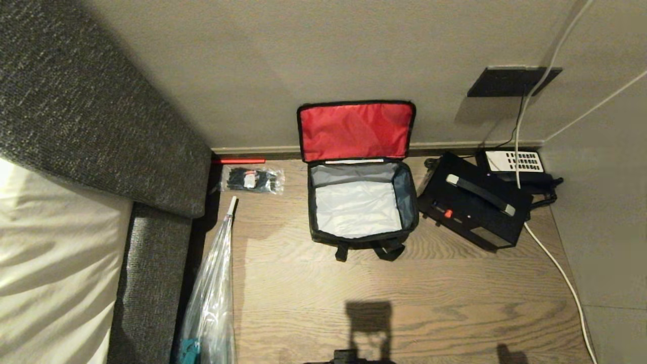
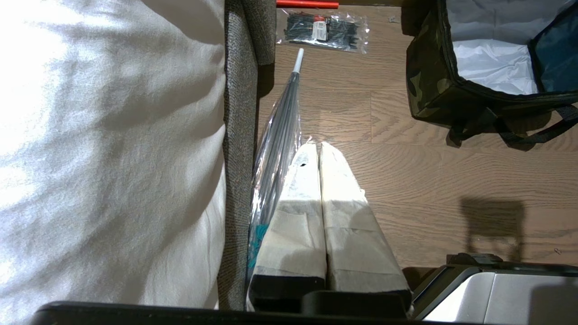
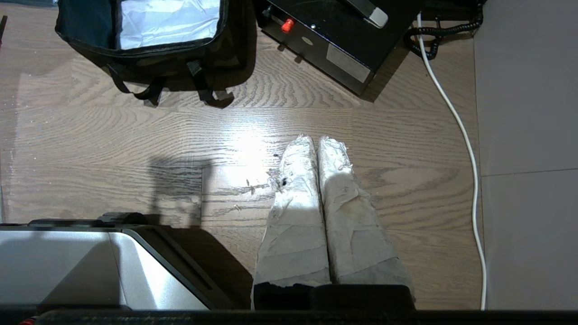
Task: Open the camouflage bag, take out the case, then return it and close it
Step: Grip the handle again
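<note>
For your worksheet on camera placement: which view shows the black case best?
The head view: the whole case shows, with its handle and red button, lying right of the open bag. The right wrist view shows only its near part, cut off at the picture's edge. The left wrist view does not show it.

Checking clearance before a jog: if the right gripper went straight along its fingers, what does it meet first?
Likely bare wooden floor. The right gripper, shut, points between the camouflage bag and the case; depth is unclear.
</note>
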Tool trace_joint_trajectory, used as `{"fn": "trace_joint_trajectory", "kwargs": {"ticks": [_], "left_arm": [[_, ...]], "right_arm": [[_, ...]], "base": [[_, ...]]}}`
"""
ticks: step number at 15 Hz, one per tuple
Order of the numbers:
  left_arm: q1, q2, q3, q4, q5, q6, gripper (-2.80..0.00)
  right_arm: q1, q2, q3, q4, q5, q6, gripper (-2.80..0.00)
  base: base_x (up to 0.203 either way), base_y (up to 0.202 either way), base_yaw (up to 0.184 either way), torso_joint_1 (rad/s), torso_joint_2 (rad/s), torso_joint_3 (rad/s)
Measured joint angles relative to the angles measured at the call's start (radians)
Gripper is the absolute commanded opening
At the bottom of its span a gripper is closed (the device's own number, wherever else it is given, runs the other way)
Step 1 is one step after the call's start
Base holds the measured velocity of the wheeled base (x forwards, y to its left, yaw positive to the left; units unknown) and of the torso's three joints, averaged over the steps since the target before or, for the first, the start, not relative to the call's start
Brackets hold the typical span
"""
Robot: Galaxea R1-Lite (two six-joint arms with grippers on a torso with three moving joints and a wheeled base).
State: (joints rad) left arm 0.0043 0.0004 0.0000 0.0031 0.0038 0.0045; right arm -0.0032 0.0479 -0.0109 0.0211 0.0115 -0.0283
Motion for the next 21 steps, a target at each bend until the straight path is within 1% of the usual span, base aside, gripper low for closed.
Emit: {"fn": "trace_joint_trajectory", "kwargs": {"ticks": [14,15,17,18,19,20,21], "left_arm": [[0.0,0.0,0.0,0.0,0.0,0.0,-2.8],[0.0,0.0,0.0,-0.001,0.0,0.0,-2.8],[0.0,0.0,0.0,0.0,0.0,0.0,-2.8],[0.0,0.0,0.0,-0.001,0.0,0.0,-2.8],[0.0,0.0,0.0,-0.001,0.0,0.0,-2.8],[0.0,0.0,0.0,0.0,0.0,0.002,-2.8],[0.0,0.0,0.0,0.0,0.0,-0.001,-2.8]], "right_arm": [[0.0,0.0,0.0,0.0,0.0,0.0,-2.8],[0.0,0.0,0.0,0.001,0.001,-0.007,-2.8],[0.0,0.0,0.0,0.004,0.007,-0.059,-2.8],[0.0,0.0,0.002,-0.007,0.005,-0.061,-2.8],[0.0,0.0,-0.008,-0.002,0.008,-0.054,-2.8],[0.0,0.0,-0.052,0.021,0.017,-0.047,-2.8],[0.0,0.0,-0.128,0.084,0.032,-0.041,-2.8]], "base": [[0.0,0.0,0.0,0.0,0.0,0.0],[0.0,0.0,0.0,0.0,0.0,0.0],[0.0,0.0,0.0,0.0,0.0,0.0],[0.0,0.0,0.0,0.0,0.0,0.0],[0.0,0.0,0.0,0.0,0.0,0.0],[0.0,0.0,0.0,0.0,0.0,0.0],[0.0,0.0,0.0,0.0,0.0,0.0]]}}
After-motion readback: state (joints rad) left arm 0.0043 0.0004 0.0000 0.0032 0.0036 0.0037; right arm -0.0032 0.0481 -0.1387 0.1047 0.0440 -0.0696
